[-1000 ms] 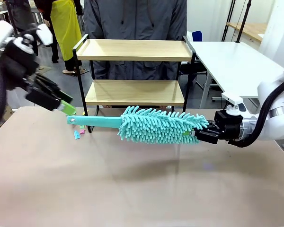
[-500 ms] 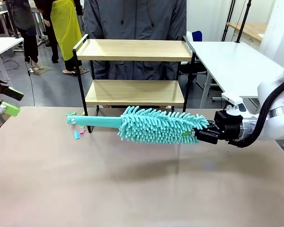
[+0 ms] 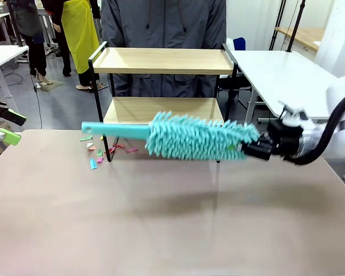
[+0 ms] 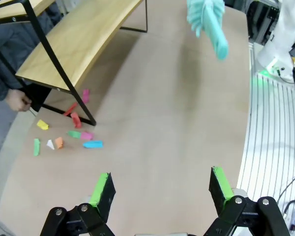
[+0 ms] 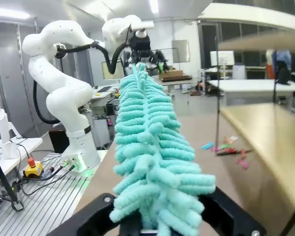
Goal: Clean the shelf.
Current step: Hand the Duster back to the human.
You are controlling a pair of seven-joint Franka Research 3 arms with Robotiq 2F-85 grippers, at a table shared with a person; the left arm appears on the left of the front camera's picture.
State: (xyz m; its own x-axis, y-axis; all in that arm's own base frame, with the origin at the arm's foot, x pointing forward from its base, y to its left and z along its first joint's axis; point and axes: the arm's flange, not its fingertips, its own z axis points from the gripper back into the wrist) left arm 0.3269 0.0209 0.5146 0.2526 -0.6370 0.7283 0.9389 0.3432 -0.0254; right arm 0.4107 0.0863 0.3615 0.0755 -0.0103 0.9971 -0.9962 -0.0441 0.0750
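The shelf (image 3: 161, 61) stands at the table's far edge, two light boards in a black frame. My right gripper (image 3: 248, 150) is shut on the fluffy end of a teal duster (image 3: 195, 138), which hangs level in front of the lower board (image 3: 132, 108), handle pointing left. In the right wrist view the duster (image 5: 147, 142) runs away from that gripper (image 5: 157, 223), with the shelf board (image 5: 270, 142) to its right. My left gripper (image 3: 6, 127) is at the far left edge, open. Its wrist view shows its green pads (image 4: 102, 189) wide apart above bare table, the shelf (image 4: 83, 39) at upper left.
Several coloured paper scraps (image 3: 98, 152) lie on the table by the shelf's left leg, also the scraps (image 4: 71, 135) in the left wrist view. A person (image 3: 161, 23) stands behind the shelf. A white table (image 3: 282, 75) is at the back right.
My left gripper let go near the duster's handle tip, opened and pulled back to the left edge. The right gripper raised the duster a little higher, to the lower board's height.
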